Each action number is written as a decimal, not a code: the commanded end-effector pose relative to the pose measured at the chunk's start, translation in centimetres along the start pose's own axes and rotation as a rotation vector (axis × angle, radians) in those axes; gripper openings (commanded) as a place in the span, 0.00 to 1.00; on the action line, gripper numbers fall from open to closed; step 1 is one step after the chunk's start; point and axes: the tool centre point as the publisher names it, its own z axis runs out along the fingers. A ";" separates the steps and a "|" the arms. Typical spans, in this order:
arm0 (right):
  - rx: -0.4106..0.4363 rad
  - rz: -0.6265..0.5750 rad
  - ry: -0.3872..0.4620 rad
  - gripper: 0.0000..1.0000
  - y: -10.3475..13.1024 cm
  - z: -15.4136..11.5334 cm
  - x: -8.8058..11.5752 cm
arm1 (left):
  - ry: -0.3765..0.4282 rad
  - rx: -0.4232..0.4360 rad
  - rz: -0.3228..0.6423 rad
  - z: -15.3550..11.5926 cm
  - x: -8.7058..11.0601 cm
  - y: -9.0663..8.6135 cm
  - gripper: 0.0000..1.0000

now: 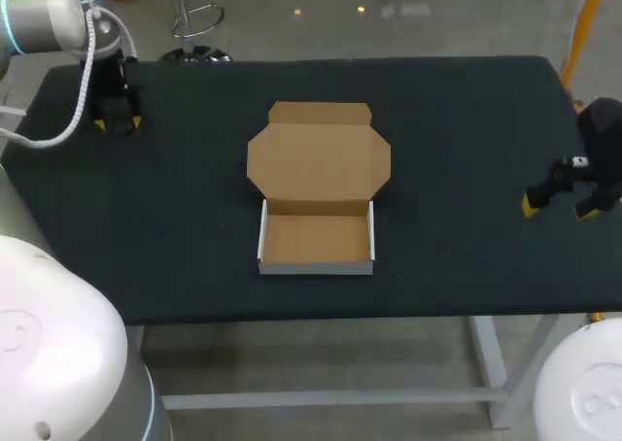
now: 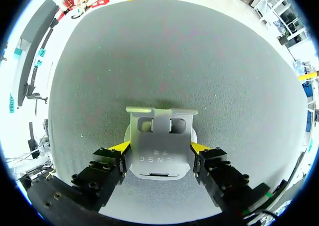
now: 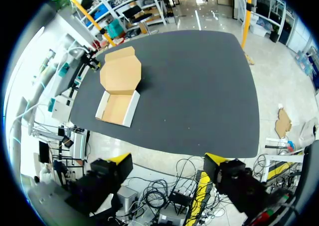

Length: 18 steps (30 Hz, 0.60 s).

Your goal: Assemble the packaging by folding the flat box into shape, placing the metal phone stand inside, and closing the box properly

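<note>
I count one box (image 1: 316, 184) and one stand (image 2: 158, 136). My left gripper (image 2: 160, 147), at ten o'clock, clamps the stand; my right gripper (image 3: 168, 160) gapes empty.

Open box (image 1: 318, 184) mid-table; stand (image 2: 158, 149) flat, far-left

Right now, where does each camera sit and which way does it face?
Head view: fixed above and behind, looking down on the table and open box; left gripper and right gripper at the sides.
Left wrist view: on the left wrist, facing down along its fingers, shut on the metal phone stand.
Right wrist view: on the right wrist at the table's right edge, looking across past its open gripper.
Head and right wrist views share the box.
</note>
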 end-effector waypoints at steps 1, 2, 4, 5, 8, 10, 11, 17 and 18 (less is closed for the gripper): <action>-0.012 0.000 -0.009 1.00 -0.6 0.0 0.3 | 0.005 -0.002 0.000 -0.3 -0.4 0.1 0.00; -0.012 0.000 -0.009 1.00 -0.6 0.0 0.3 | 0.008 0.003 0.000 -0.5 -0.4 0.3 0.00; -0.012 0.000 -0.009 1.00 -0.6 0.0 0.3 | 0.017 0.010 0.000 -1.0 -0.4 0.7 0.00; -0.012 0.000 -0.009 1.00 -0.6 0.0 0.3 | 0.018 0.013 0.001 -1.2 -0.4 0.9 0.00; -0.012 0.000 -0.009 1.00 -0.6 0.0 0.3 | 0.023 0.020 0.011 -1.9 -0.2 1.7 0.00; -0.012 0.000 -0.009 1.00 -0.6 0.0 0.3 | 0.032 0.024 0.013 -2.4 -0.1 2.3 0.00; -0.012 0.000 -0.009 1.00 -0.6 0.0 0.3 | 0.036 0.026 0.015 -2.8 -0.1 2.6 0.00; -0.069 -0.153 0.054 1.00 0.1 0.6 0.9 | 0.040 0.041 0.032 -4.8 0.2 5.2 0.00; -0.080 -0.181 0.069 1.00 0.2 0.8 0.9 | 0.041 0.042 0.036 -5.1 0.2 5.7 0.00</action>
